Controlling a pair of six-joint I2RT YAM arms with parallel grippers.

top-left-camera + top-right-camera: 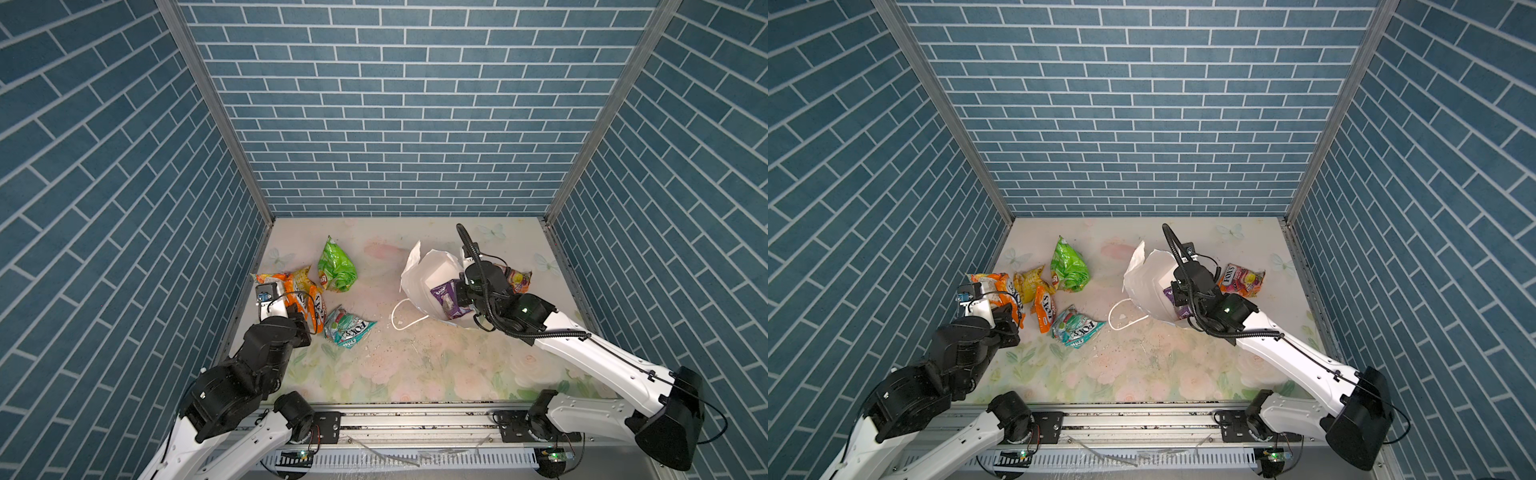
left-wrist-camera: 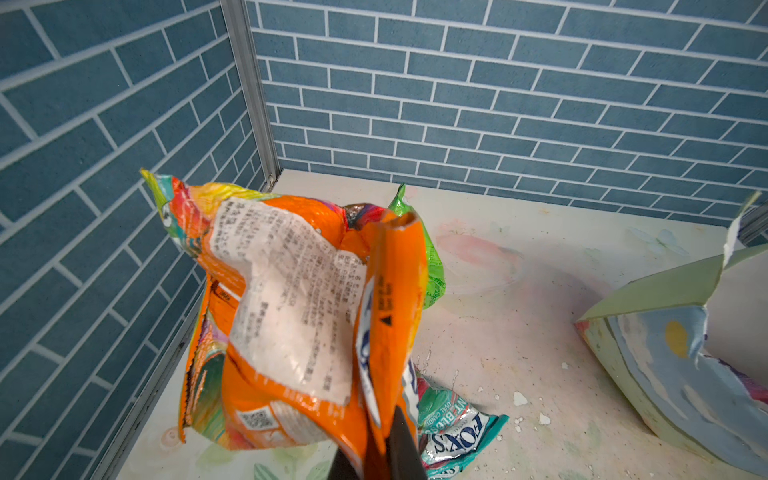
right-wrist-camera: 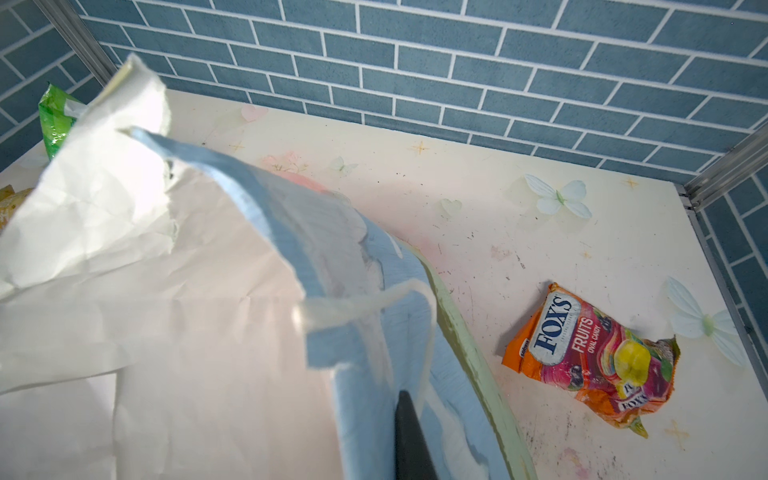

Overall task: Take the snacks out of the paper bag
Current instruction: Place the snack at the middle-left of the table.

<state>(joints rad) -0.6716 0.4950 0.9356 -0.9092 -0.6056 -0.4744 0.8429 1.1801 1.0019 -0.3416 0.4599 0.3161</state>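
Paper bag (image 1: 417, 286) sits right of centre on the bench (image 1: 415, 365), mouth tipped open toward the top cameras. White inside is showing, rim torn, one cord handle (image 1: 393, 315) trailing on the surface. Right hand (image 3: 405, 432) is pressed together on the bag's printed wall near the rim; only one finger shows in the wrist view. Purple pack (image 1: 448, 300) is inside the bag, just beside that hand. Left hand (image 2: 376, 453) pinches an orange packet (image 2: 291, 316) at the bench's left edge, packet standing up from the fingers. Out on the bench, clustered left: green chip bag (image 1: 337, 271), yellow packet (image 1: 1029, 284), second orange FOX'S pack (image 1: 1044, 311), teal FOX'S pack (image 1: 348, 329). FOX'S Fruits pack (image 3: 590, 361) lies right of the bag.
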